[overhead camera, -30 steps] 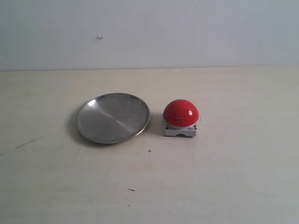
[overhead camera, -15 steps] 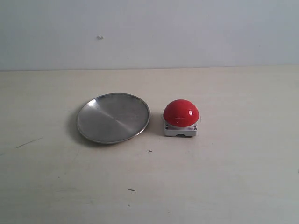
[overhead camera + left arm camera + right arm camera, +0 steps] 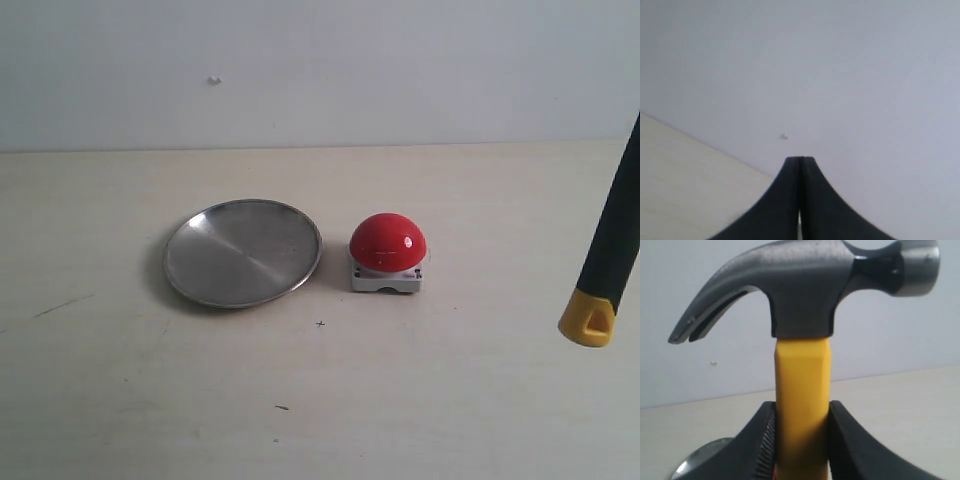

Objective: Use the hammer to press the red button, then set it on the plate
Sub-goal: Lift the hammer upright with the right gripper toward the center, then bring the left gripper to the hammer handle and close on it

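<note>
Pale bench (image 3: 480, 400) carries the plate (image 3: 243, 252) and the red button (image 3: 387, 242) side by side near its middle, plate toward the left edge. Our right gripper (image 3: 801, 440) clamps the hammer (image 3: 802, 295) just under its head, we think for firm control in pressing, and the tool hangs toward the right edge, well apart from the button. Our left gripper (image 3: 800, 200) is closed, holding nothing, as one arm probably suffices.
</note>
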You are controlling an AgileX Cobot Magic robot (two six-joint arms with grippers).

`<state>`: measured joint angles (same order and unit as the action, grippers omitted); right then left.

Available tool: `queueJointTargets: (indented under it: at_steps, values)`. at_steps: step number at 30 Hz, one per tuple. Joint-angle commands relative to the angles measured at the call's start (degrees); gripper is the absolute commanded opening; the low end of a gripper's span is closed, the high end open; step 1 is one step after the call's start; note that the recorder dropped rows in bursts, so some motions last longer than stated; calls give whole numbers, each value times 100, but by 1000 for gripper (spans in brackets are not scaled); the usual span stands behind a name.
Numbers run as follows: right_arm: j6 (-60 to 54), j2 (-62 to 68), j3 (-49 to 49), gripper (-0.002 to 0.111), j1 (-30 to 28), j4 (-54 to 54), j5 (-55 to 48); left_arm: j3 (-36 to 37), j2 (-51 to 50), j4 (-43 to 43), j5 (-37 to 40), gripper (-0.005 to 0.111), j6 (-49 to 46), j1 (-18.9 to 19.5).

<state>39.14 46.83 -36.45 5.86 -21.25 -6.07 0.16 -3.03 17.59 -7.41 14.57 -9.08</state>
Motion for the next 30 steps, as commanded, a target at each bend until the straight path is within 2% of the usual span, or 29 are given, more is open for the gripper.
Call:
queueJointTargets:
  at_steps: [1, 6, 10, 13, 14, 18, 21, 25, 30]
  values:
    - [-6, -73, 57, 0, 13, 115, 637, -16, 47, 156, -648, 0, 1005, 10]
    - [7, -73, 241, 0, 13, 126, 975, -16, -48, 54, -850, 0, 1227, 10]
    - [139, 31, 345, 0, 82, 147, 1295, -266, -597, -705, -1090, 0, 1863, 10]
    - [139, 291, 345, 0, 376, 109, 1504, -962, -1445, -2272, -1198, 0, 2780, -63]
    - [93, 385, 345, 0, 456, 98, 1596, -1232, -1847, -3227, -1309, 0, 3314, -112]
    - [100, 745, 334, 0, 615, -10, 1773, -2267, -3672, -6300, -2522, 0, 5220, -245]
    - [100, 900, 334, 0, 615, 16, 1825, -3042, -5110, -7902, -3423, 0, 6252, -367]
    - [111, 941, 334, 0, 615, 16, 1826, -3809, -6835, -8515, -3582, 11, 6515, -938]
    - [-56, 943, 334, 0, 615, -12, 1850, -4557, -8489, -8497, -3562, 37, 6149, -2028]
